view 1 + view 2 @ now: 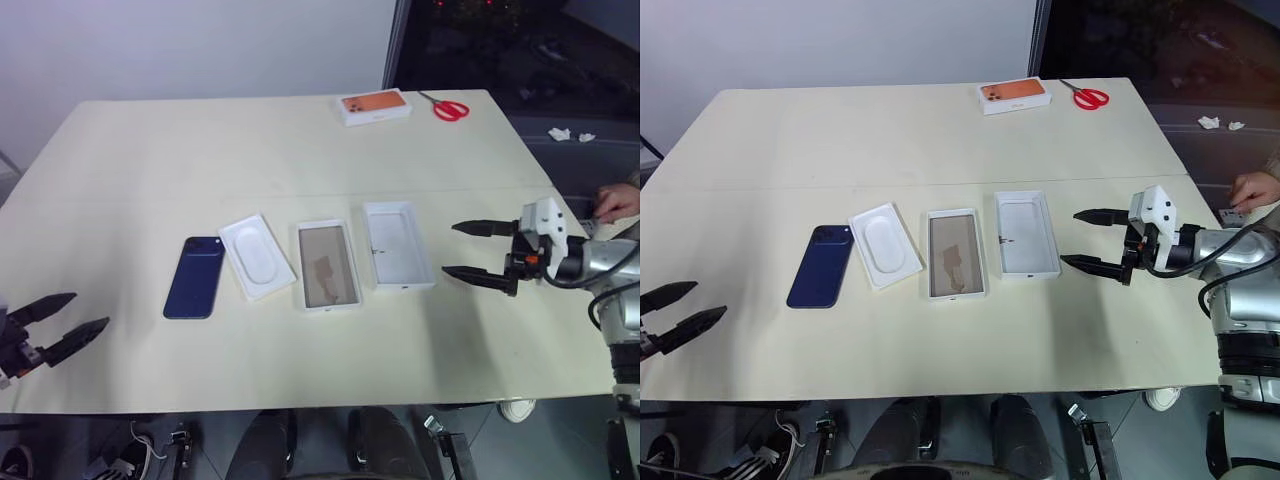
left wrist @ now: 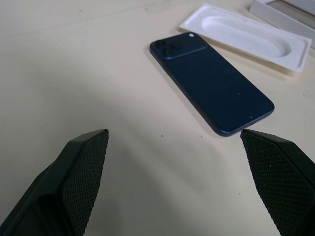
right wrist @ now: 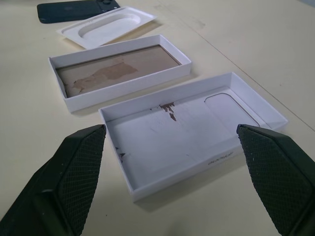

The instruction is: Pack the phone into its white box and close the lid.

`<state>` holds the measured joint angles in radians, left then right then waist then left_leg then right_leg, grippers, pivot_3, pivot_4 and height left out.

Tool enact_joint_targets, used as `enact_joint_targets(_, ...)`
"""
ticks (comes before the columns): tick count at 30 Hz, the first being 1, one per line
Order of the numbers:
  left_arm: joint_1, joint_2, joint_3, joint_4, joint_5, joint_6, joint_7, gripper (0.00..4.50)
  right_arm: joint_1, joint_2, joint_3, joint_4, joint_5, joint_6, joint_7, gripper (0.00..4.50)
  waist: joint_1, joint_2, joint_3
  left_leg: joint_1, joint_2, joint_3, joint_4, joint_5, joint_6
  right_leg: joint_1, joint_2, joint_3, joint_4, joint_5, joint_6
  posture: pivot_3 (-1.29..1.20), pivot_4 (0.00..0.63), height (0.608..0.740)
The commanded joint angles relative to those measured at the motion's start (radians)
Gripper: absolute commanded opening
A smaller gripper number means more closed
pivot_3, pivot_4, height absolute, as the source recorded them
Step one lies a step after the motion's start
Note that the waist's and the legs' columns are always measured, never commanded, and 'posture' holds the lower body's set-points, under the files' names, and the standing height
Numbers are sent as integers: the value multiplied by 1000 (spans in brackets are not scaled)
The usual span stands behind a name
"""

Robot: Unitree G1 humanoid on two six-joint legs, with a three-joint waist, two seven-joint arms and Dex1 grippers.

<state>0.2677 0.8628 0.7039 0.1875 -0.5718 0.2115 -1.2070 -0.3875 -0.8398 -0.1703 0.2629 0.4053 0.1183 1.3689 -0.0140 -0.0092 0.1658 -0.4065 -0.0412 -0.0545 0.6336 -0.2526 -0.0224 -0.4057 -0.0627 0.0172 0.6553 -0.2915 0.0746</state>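
— Navy glass is what has to be lifted first: the phone (image 1: 195,277) is seen lying flat, camera side up, on the table (image 1: 150,160), at the left end of a row, just beside the moulded white tray (image 1: 257,257). How should it be approached?

— The left gripper (image 1: 62,326) is held wide open and empty, near the phone's bottom end but apart from it. The long edges should be pinched, since a slab this thin and glossy is likely to slip if taken by its faces

— And where is it to be put?

— Two white shells are laid further right: the white box (image 1: 327,264) with a brownish floor, then the lid (image 1: 398,244), upturned. The right gripper (image 1: 480,251), fully spread with nothing in it, is poised just beside the lid, ready for closing once the phone is seated
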Motion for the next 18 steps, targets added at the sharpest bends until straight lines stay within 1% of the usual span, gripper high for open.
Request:
enact_joint_targets(1,3,17,39,-7,-15,10,4,4500,-8,-12,-20,10,4,-22,-1,4448,0,0,0,0,0,0,0,0,0,0,0,0,0,0,0,0,150,740)
enact_joint_targets(8,-14,10,35,-28,-26,23,24,4500,-25,-11,-9,71,-20,-64,-2,4448,0,0,0,0,0,0,0,0,0,0,0,0,0,0,0,0,150,740)
enact_joint_targets(18,-39,8,17,10,-6,-20,28,4500,-44,-12,-19,151,-51,-128,-30,4448,0,0,0,0,0,0,0,0,0,0,0,0,0,0,0,0,150,740)
